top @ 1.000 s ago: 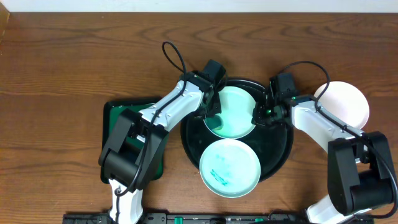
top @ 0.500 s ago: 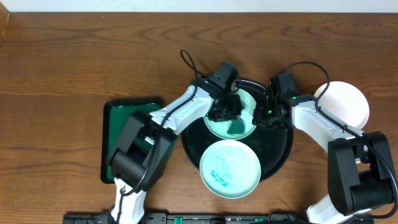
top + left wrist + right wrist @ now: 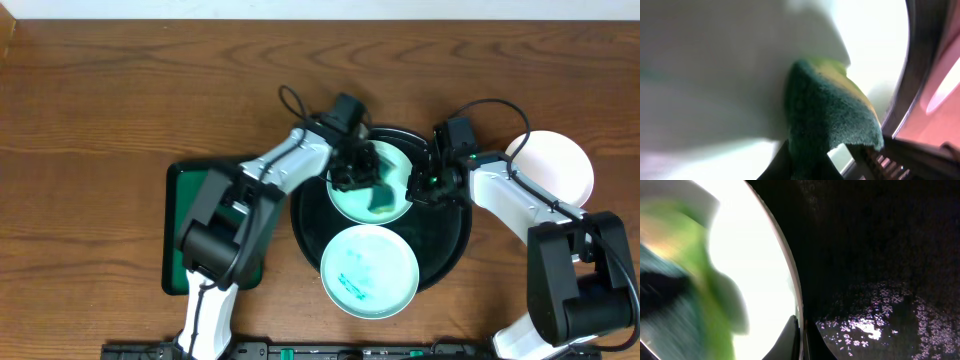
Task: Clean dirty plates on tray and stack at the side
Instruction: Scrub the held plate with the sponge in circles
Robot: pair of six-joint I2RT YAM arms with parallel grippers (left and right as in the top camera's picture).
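My left pincer (image 3: 366, 180) clamps a green sponge (image 3: 381, 199) on the far plate (image 3: 395, 168), lying flat, face up, in the black tray (image 3: 450, 235); my right pincer (image 3: 414, 190) pinches its right rim.

1. Your overhead camera looks straight down from far off on the whole large round black glossy tray (image 3: 447, 235).
2. Your left wrist camera sits blurringly close over the green scouring sponge (image 3: 825, 115) on the far round white shallow plate (image 3: 715, 60).
3. Your right wrist camera hugs that plate's opposite rim; all three views share it.
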